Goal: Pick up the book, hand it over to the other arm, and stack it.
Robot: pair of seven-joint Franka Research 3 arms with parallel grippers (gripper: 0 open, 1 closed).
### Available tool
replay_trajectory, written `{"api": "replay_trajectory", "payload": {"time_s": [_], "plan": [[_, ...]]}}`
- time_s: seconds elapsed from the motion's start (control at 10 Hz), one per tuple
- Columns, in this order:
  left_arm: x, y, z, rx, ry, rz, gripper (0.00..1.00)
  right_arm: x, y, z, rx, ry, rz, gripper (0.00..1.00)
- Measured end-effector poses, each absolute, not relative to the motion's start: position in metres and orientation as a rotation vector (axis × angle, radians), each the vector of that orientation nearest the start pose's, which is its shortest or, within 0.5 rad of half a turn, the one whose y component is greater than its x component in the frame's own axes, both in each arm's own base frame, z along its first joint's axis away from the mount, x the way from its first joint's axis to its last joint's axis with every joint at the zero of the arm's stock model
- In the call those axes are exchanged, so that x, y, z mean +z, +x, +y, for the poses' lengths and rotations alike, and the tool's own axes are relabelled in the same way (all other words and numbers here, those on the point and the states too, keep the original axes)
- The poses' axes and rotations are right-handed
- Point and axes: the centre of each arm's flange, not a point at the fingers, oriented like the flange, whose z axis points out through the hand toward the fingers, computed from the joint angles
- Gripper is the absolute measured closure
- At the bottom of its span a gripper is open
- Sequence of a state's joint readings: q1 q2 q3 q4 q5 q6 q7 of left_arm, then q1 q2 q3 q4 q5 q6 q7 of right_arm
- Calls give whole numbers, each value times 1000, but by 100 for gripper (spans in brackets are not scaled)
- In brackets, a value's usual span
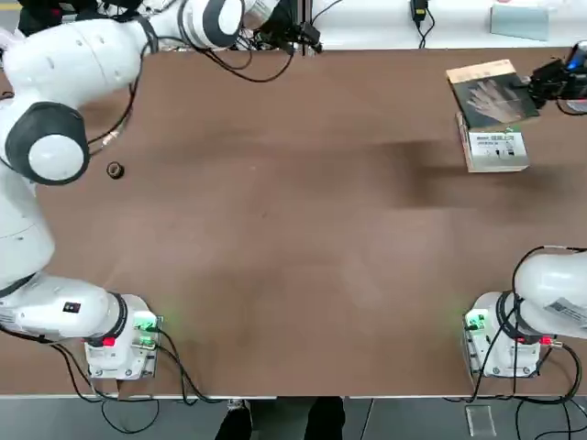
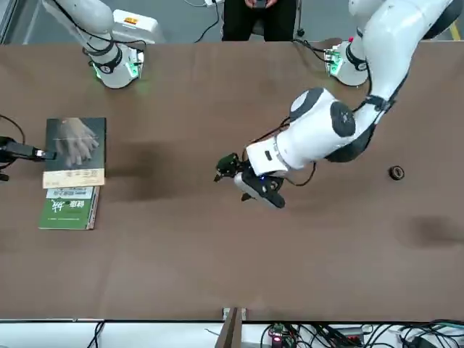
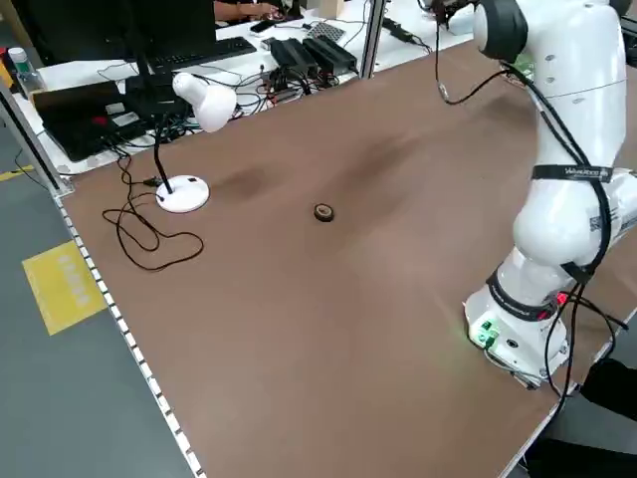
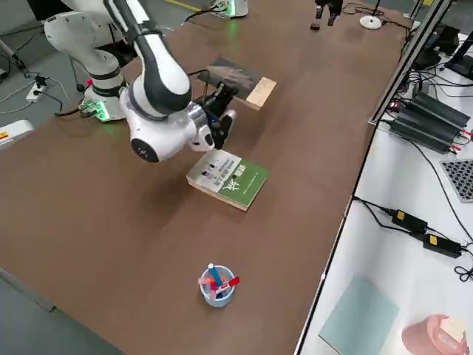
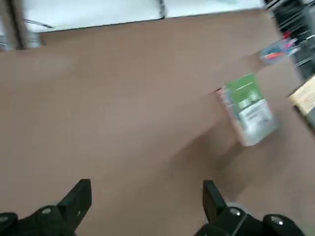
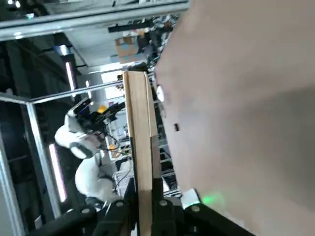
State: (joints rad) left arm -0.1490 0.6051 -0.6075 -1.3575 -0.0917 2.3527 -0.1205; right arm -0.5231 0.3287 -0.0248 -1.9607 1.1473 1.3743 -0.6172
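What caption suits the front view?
Right pincer holds the book above the green-and-white book; left pincer open mid-table.

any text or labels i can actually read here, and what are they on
None reads clearly.
Green-and-white book: white characters on the green, small print on the white, too small.
The book held by the right gripper: tan strip, print illegible.
Left arm: a dark band of lettering, too blurred.

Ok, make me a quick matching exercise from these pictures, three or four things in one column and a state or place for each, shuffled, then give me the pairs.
1. left hand
2. right hand
3. green-and-white book
4. small dark ring

A. lying flat on the table
B. shut on the book
C. open, holding nothing
D. alone on the left arm's side of the table

Pairs: 1-C, 2-B, 3-A, 4-D
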Motion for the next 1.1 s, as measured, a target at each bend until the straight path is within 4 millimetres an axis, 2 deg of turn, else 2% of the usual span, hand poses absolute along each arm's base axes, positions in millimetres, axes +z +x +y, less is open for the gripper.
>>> {"api": "replay_trajectory", "payload": {"time_s": [0.4, 0.9, 1.1], "plan": [[459, 637, -376, 302, 2621, -526, 0, 313, 521, -228, 67, -1798, 281, 85], [468, 637, -365, 350, 2731, -632, 0, 302, 528, -268, 79, -1910, 258, 85], [469, 644, -349, 352, 2752, -610, 0, 296, 534, -281, 51, -1961, 245, 85]]}}
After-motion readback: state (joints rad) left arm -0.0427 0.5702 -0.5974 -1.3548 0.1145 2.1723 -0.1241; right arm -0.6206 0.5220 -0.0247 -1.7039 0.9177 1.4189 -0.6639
